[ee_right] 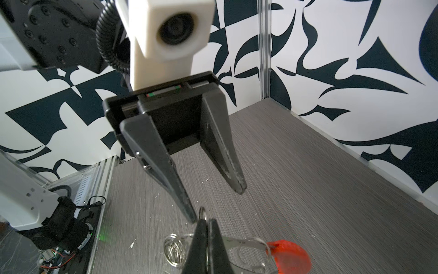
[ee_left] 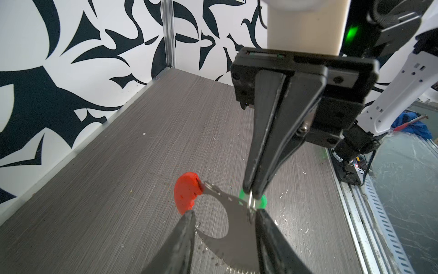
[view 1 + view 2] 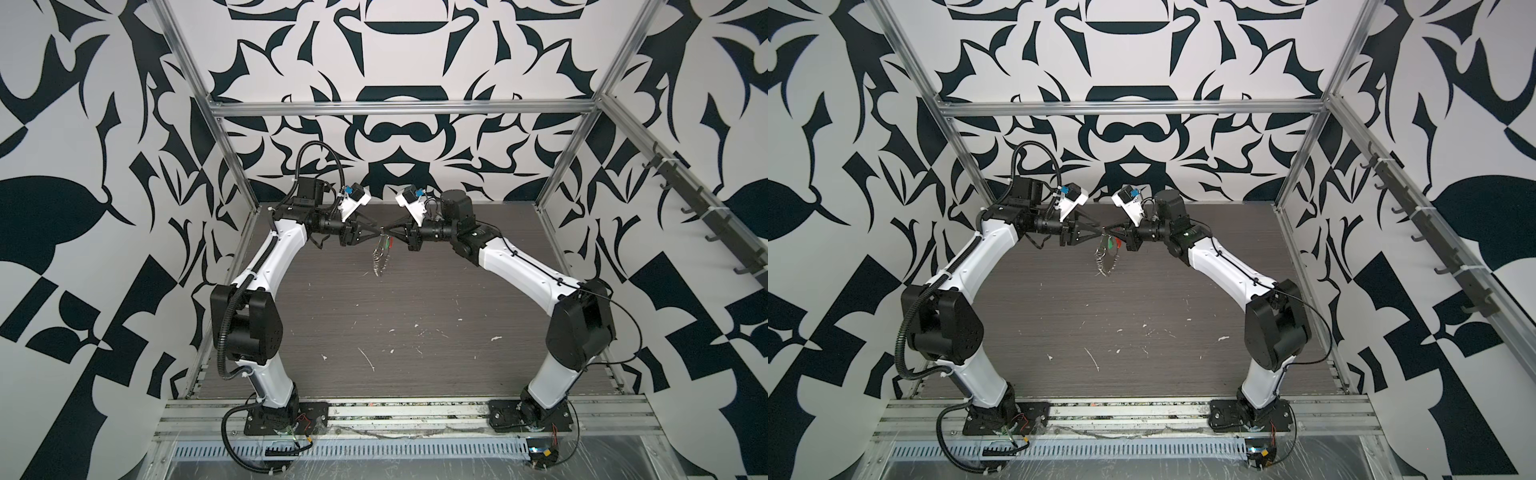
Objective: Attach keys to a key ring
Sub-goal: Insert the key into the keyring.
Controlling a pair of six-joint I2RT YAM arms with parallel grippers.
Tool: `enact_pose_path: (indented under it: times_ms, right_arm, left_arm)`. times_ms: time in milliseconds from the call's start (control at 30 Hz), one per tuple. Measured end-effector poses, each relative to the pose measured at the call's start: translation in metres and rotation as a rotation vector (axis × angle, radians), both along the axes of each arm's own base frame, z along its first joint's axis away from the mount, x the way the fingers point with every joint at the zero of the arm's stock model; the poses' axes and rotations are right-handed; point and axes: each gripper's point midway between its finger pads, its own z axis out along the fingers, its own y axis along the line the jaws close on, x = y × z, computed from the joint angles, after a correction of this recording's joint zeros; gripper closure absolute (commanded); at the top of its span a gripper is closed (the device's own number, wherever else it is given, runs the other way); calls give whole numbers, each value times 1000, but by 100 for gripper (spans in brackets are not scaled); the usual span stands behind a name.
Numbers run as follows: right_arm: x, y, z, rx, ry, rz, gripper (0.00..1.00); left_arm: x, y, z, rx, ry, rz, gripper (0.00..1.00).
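Observation:
Both arms meet above the back middle of the table. My right gripper point(image 1: 205, 220) point(image 2: 252, 192) is shut on the little silver split ring point(image 1: 202, 211) of the green key point(image 2: 262, 201). The key ring point(image 2: 239, 234) hangs under those tips, a flat toothed metal loop with a red segment point(image 2: 187, 192) point(image 1: 290, 257) and a bunch of small silver rings point(image 1: 175, 250). My left gripper point(image 2: 223, 212) point(image 1: 216, 204) is open, its fingers standing either side of the loop, one tip by the red segment. In both top views the key ring point(image 3: 380, 257) point(image 3: 1102, 259) dangles between the crossed fingertips.
The dark wood-grain table point(image 3: 415, 299) carries small white flecks. Aluminium frame posts point(image 3: 232, 166) and patterned walls close in the back and sides. A rail with hooks point(image 3: 685, 208) runs along the right wall. The arm bases sit on a metal rail point(image 3: 395, 415) at the front.

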Motion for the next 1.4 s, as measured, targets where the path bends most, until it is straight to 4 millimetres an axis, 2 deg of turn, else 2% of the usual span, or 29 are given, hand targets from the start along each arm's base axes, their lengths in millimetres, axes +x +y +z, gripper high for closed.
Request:
enact_pose_path:
  times_ms: [300,633,700,800,1233,1300,1400]
  right_arm:
    - [-1,1,0,1,1,2,100]
    - [-1,1,1,7,18,-2,100]
    - [-1,1,1,9,21,-3,100]
    - [0,1,2,12,25,-8,100]
    - [2,-1,1,17,46,-20,100]
    - [3,-4,0,30,59,-27,93]
    - [6,-10,2,58,88,-41,77]
  left_arm:
    - [-2,-2,6,-29,19,-11,74]
    - [-6,-5,8,-55,39,-36,76]
    - [-8,-6,8,-61,50,-44,81]
    - [-10,-8,8,-71,74,-60,100]
    - [-11,-9,8,-93,76,-57,100]
    - [-12,-9,7,-109,72,-41,100]
    - [-13,-10,7,-143,76,-21,100]
